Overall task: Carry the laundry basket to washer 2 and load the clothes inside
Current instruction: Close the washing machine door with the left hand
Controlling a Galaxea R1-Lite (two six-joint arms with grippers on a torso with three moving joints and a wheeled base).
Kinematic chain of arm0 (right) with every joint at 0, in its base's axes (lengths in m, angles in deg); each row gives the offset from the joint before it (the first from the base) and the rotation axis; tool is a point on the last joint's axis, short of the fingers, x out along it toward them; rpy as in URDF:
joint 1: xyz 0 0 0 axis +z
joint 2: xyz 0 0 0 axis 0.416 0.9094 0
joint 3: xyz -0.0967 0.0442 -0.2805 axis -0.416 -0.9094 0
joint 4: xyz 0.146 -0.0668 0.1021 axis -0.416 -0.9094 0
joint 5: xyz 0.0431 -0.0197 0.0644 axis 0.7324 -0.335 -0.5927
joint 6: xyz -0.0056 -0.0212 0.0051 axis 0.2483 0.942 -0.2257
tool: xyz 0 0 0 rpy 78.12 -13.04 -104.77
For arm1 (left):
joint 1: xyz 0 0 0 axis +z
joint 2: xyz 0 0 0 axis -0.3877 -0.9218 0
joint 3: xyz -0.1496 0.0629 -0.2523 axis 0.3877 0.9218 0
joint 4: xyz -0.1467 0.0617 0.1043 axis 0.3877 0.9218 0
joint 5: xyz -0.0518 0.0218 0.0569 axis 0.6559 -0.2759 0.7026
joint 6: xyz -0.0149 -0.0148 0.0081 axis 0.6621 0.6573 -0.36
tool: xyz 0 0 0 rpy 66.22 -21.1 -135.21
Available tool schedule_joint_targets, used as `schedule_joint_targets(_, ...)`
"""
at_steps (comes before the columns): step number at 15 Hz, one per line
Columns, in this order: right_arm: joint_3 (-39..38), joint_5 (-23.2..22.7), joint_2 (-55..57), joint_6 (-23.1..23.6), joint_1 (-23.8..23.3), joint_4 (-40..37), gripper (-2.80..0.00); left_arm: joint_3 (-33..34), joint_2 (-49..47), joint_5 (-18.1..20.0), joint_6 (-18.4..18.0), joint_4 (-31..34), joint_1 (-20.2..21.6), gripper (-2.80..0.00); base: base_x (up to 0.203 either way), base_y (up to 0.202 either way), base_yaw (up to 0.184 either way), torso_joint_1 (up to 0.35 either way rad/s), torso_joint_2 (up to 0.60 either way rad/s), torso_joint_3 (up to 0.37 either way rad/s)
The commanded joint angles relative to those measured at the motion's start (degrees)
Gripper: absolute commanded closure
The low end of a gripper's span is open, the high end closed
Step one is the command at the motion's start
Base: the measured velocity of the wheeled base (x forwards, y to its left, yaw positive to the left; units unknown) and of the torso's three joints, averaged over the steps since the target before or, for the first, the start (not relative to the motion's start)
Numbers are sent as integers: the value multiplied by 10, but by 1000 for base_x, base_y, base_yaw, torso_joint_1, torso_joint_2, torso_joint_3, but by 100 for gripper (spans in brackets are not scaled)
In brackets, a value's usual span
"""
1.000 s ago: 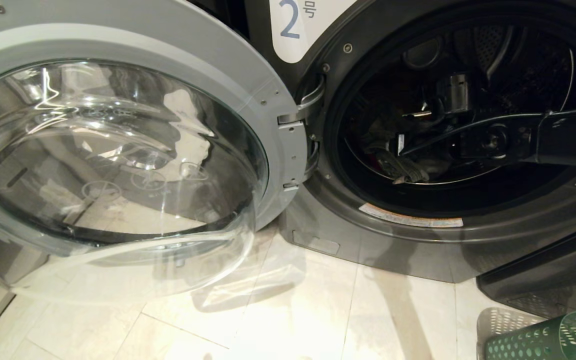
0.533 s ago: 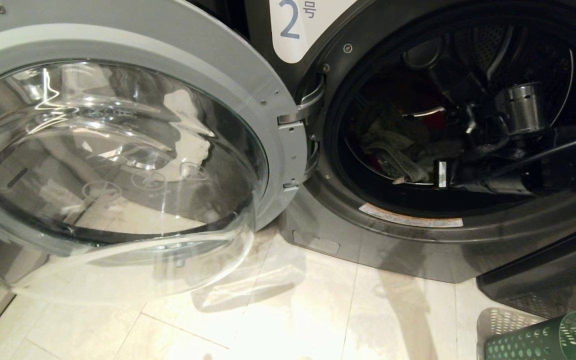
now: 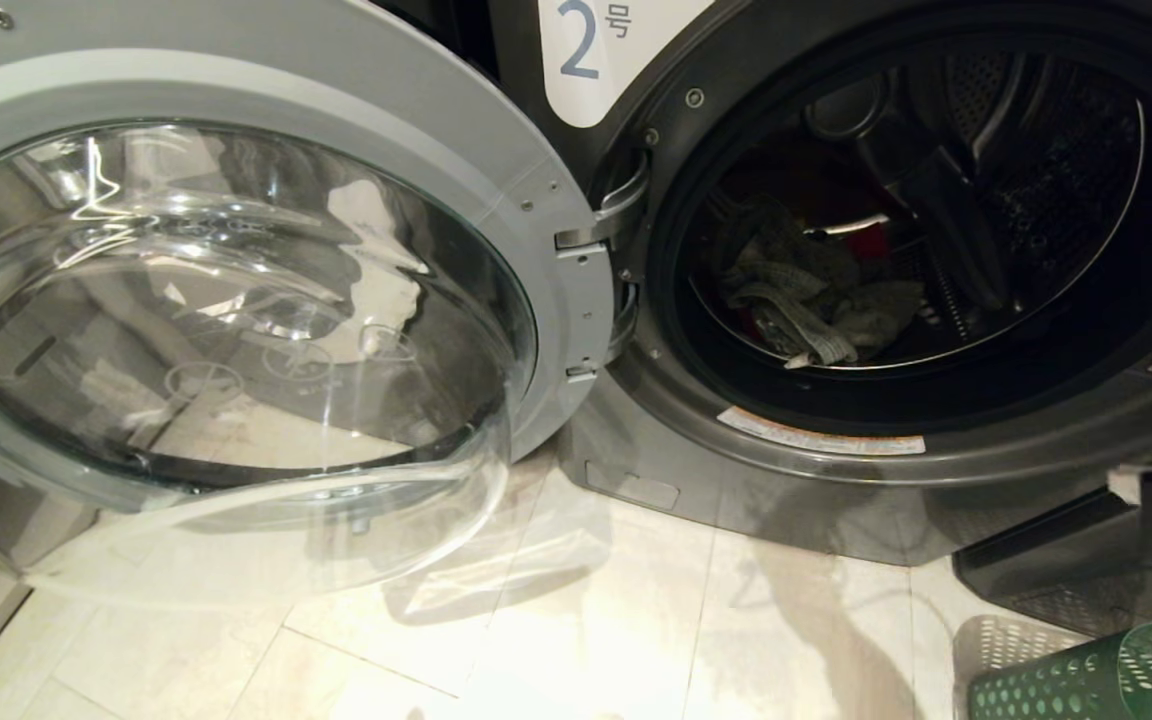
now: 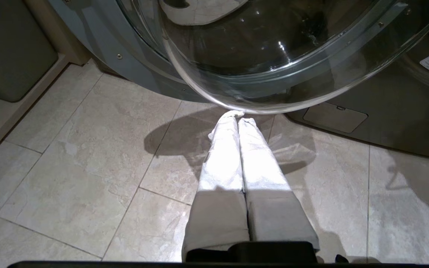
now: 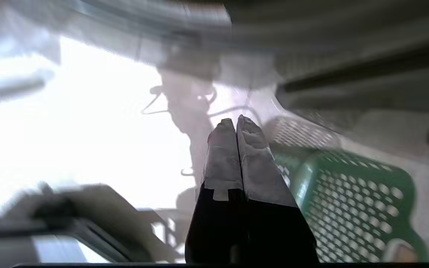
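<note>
A: What was readable on the washer (image 3: 836,480)?
B: A blue "2" on its white label (image 3: 591,50); the sticker's print was too small.
A: And inside?
B: Grey clothes (image 3: 816,300) over something red (mostly hidden). The green basket (image 3: 1096,680) sat near right, cut off.
A: Grippers?
B: Right gripper (image 5: 235,121) and left gripper (image 4: 238,116) were both closed, empty.

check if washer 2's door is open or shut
Open: the glass door is swung aside on its hinge, baring the drum of washer 2 with clothes inside.
</note>
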Motion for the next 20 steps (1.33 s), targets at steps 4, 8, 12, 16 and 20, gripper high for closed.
schedule_joint_targets(4,-280,-47,-244,94,-6,7,0,23,0,0,1,-1,0,0,0,0,0,0,0,0)
schedule_joint_targets(8,-423,-193,-363,156,-120,94,0,23,0,0,1,-1,0,0,0,0,0,0,0,0)
schedule_joint_targets(12,-439,-242,-513,171,-151,111,0,23,0,0,1,-1,0,0,0,0,0,0,0,0)
schedule_joint_targets(16,-444,-233,-628,104,-150,101,0,23,0,0,1,-1,0,0,0,0,0,0,0,0)
schedule_joint_targets(20,-444,-231,-623,118,-149,98,0,23,0,0,1,-1,0,0,0,0,0,0,0,0)
